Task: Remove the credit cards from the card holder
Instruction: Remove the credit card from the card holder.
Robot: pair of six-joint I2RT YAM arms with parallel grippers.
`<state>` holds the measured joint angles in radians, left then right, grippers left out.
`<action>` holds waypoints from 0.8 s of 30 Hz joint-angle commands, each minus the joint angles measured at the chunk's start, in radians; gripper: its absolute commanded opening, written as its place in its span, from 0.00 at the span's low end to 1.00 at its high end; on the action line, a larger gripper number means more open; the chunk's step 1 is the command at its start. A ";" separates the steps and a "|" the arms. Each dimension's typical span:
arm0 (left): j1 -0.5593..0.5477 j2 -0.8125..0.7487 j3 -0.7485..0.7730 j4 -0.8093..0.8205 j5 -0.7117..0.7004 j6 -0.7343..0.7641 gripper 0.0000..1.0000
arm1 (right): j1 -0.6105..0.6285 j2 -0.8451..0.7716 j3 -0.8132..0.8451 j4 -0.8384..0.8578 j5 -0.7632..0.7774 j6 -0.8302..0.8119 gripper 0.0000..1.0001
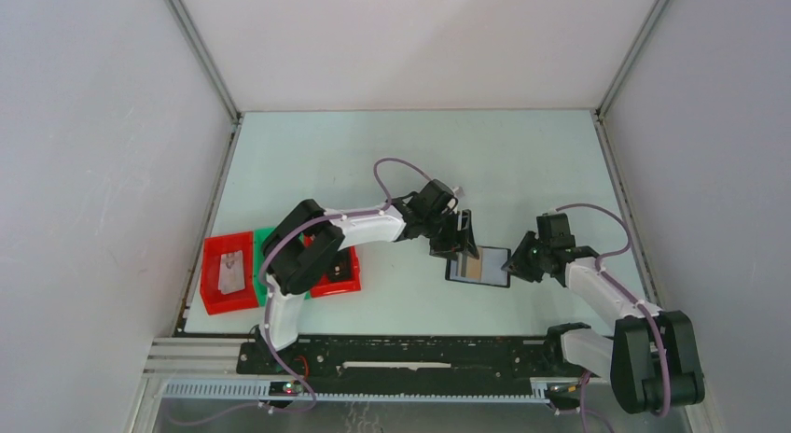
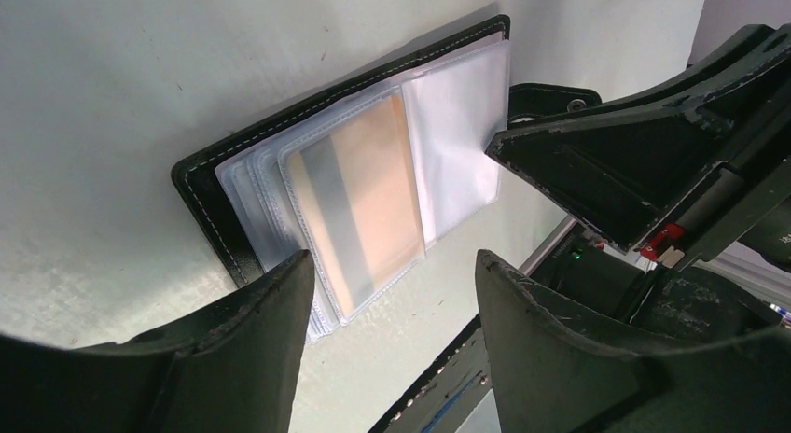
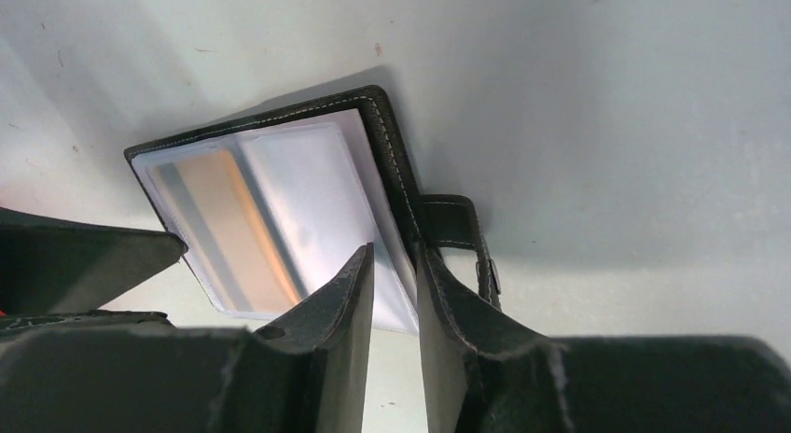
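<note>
I see bright, even, diffuse light; the worktop (image 1: 522, 153) reads pale with only soft shadows. Close to the lenses the left gripper (image 2: 392, 265) and right gripper (image 3: 394, 256) loom dark and blurred, while the card holder (image 2: 373, 172) shows milky glare on its clear sleeves.

I see pale table (image 1: 420, 153) | card holder (image 1: 478, 266) open flat between my left gripper (image 1: 464, 249) and right gripper (image 1: 515, 263) | trays (image 1: 228, 274) well left of left gripper
</note>
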<state>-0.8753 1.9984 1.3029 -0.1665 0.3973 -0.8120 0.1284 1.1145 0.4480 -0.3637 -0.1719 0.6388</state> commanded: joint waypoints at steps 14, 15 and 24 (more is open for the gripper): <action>0.002 0.021 0.035 -0.017 0.018 0.019 0.69 | -0.010 -0.113 0.046 -0.052 0.104 0.012 0.43; 0.001 0.026 0.040 -0.032 0.014 0.022 0.69 | -0.014 -0.093 0.047 -0.053 0.105 0.011 0.43; -0.002 0.083 0.098 -0.127 0.009 0.048 0.69 | -0.021 0.086 0.055 -0.047 0.123 0.033 0.44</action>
<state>-0.8749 2.0373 1.3609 -0.2283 0.4122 -0.8028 0.1143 1.1446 0.4835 -0.4244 -0.0662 0.6601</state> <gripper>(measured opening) 0.692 0.442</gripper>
